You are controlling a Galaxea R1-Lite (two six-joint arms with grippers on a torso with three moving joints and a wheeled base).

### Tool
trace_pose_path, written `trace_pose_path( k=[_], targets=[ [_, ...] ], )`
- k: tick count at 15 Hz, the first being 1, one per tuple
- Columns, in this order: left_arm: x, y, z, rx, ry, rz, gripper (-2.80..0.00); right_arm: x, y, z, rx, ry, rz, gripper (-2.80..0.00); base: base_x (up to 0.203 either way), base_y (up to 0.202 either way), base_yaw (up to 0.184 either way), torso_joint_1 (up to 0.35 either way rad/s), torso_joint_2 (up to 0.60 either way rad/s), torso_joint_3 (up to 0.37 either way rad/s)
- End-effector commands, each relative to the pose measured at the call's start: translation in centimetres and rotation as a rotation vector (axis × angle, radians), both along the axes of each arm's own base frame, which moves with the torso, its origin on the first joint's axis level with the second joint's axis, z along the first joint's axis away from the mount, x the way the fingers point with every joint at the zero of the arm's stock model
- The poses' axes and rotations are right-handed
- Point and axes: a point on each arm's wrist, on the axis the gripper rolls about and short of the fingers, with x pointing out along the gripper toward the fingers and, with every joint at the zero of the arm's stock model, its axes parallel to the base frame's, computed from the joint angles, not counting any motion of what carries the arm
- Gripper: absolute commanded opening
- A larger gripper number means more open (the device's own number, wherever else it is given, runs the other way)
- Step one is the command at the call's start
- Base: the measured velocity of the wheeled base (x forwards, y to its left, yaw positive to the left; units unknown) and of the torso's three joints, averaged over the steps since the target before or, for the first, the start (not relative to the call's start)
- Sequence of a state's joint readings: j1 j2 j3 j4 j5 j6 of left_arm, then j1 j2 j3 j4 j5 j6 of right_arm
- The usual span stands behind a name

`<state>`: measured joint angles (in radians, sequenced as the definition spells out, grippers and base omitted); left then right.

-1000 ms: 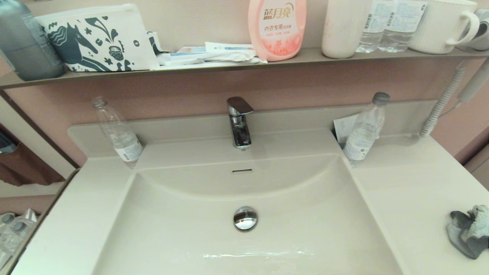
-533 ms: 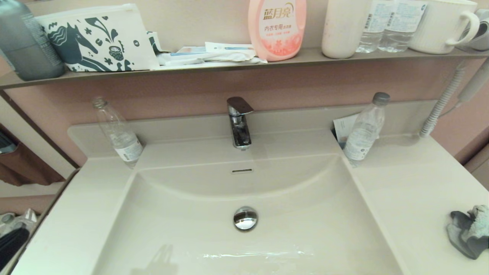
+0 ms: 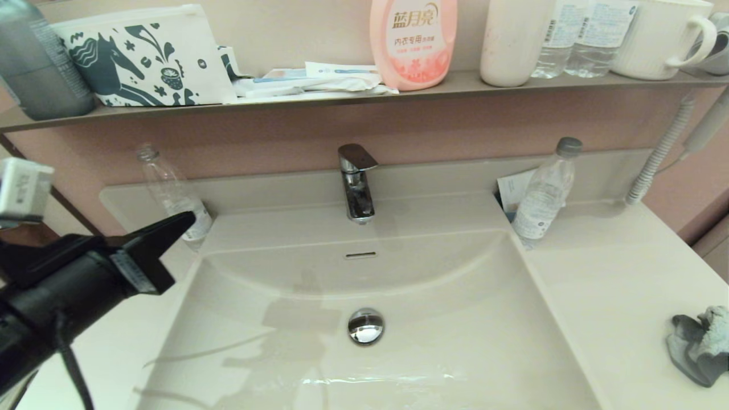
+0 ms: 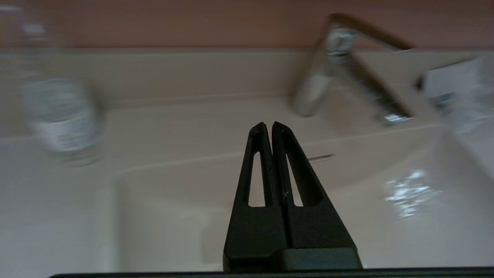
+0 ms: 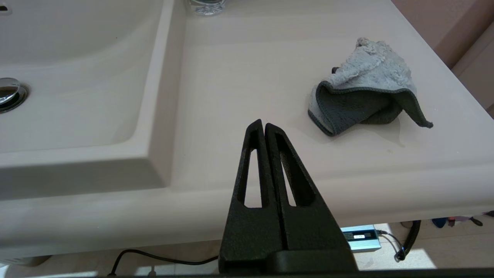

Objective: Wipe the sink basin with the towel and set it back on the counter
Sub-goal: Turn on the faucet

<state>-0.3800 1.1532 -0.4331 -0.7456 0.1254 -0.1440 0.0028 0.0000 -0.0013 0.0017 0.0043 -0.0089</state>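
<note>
The towel, dark grey with a pale fluffy side, lies crumpled on the counter at the far right, near its front edge. The cream-white sink basin holds nothing but its chrome drain plug and slot overflow. My left gripper is shut and empty, raised above the basin's left rim and pointing toward the faucet. My right gripper is shut and empty, low in front of the counter edge, left of the towel and apart from it. It does not show in the head view.
A chrome faucet stands behind the basin. Clear plastic bottles stand at the back left and back right of the counter. Above, a brown wall shelf carries a horse pouch, a pink bottle and cups. A coiled cord hangs at right.
My left arm has risen from below the counter's left edge into view, now over the basin's left rim. Its shadow has spread across the basin. The towel has not moved.
</note>
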Motion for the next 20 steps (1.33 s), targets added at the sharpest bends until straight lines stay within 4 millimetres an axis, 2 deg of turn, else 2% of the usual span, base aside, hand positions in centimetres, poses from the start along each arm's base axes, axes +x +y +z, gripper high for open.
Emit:
trace_pose_path(
  k=[1, 3, 5, 7, 10, 14, 16, 20],
  targets=[
    [2.2, -5.4, -0.4, -0.02, 0.058, -0.113, -2.8, 0.0, 0.0, 0.0, 0.0, 0.001, 0.001, -2.8, 0.0, 0.0, 0.0, 0.0, 0.0, 0.0],
    [4.2, -8.4, 0.1, -0.052, 0.046, -0.132, -2.8, 0.0, 0.0, 0.0, 0.0, 0.001, 0.001, -2.8, 0.0, 0.0, 0.0, 0.0, 0.0, 0.0],
    [6.1, -10.6, -0.6, -0.052, 0.044, -0.137, -2.8, 0.0, 0.0, 0.0, 0.0, 0.001, 0.001, -2.8, 0.0, 0.0, 0.0, 0.0, 0.0, 0.0],
    [8.1, -12.1, -2.0, 0.009, 0.021, -0.123, -2.8, 0.0, 0.0, 0.0, 0.0, 0.001, 0.001, -2.8, 0.0, 0.0, 0.0, 0.0, 0.0, 0.0],
    [10.5, -13.9, -2.9, 0.074, -0.019, -0.078, -2.8, 0.0, 0.0, 0.0, 0.0, 0.002, 0.001, -2.8, 0.0, 0.0, 0.0, 0.0, 0.0, 0.0],
    [12.6, -15.1, -2.7, 0.064, -0.044, -0.062, -2.8, 0.0, 0.0, 0.0, 0.0, 0.002, 0.001, -2.8, 0.0, 0.0, 0.0, 0.0, 0.0, 0.0],
    [13.8, -14.7, -2.0, 0.045, -0.072, -0.036, -2.8, 0.0, 0.0, 0.0, 0.0, 0.001, 0.001, -2.8, 0.0, 0.0, 0.0, 0.0, 0.0, 0.0],
    [14.3, -14.4, 0.0, 0.009, -0.127, -0.015, -2.8, 0.0, 0.0, 0.0, 0.0, 0.001, 0.001, -2.8, 0.0, 0.0, 0.0, 0.0, 0.0, 0.0]
  ],
)
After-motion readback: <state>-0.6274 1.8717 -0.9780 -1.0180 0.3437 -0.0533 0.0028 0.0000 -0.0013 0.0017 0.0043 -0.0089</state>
